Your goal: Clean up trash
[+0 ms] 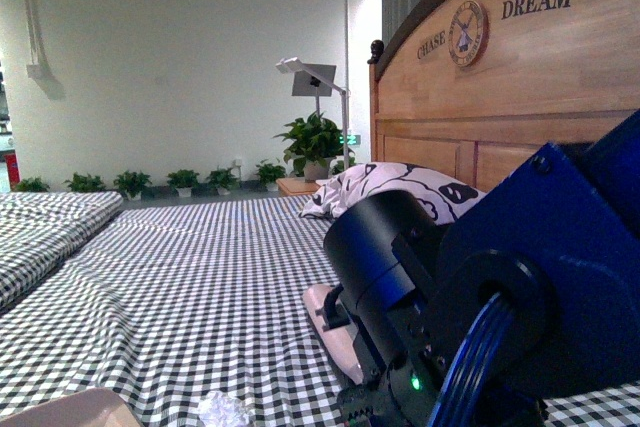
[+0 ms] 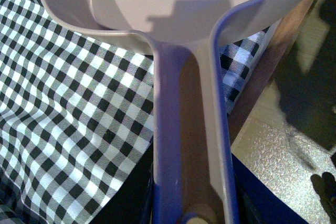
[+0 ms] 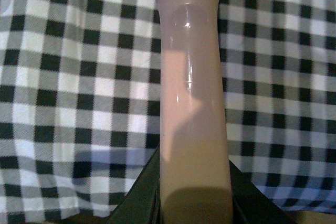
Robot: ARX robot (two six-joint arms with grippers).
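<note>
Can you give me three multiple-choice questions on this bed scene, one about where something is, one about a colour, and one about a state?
1. Where does the crumpled white paper wad lie?
A. on the checked bedsheet
B. on the pillow
C. on the wooden nightstand

2. What colours is the checked fabric bedsheet?
A. red and white
B. black and white
C. plain blue

3. What is the state of the beige plastic dustpan in the left wrist view?
A. full of paper
B. holding a bottle
C. nothing shows in its visible part

Answers:
1 A, the wad sits on the sheet near the front view's lower edge.
2 B, dark and white squares show in all views.
3 C, the pan's visible inner surface is bare.
</note>
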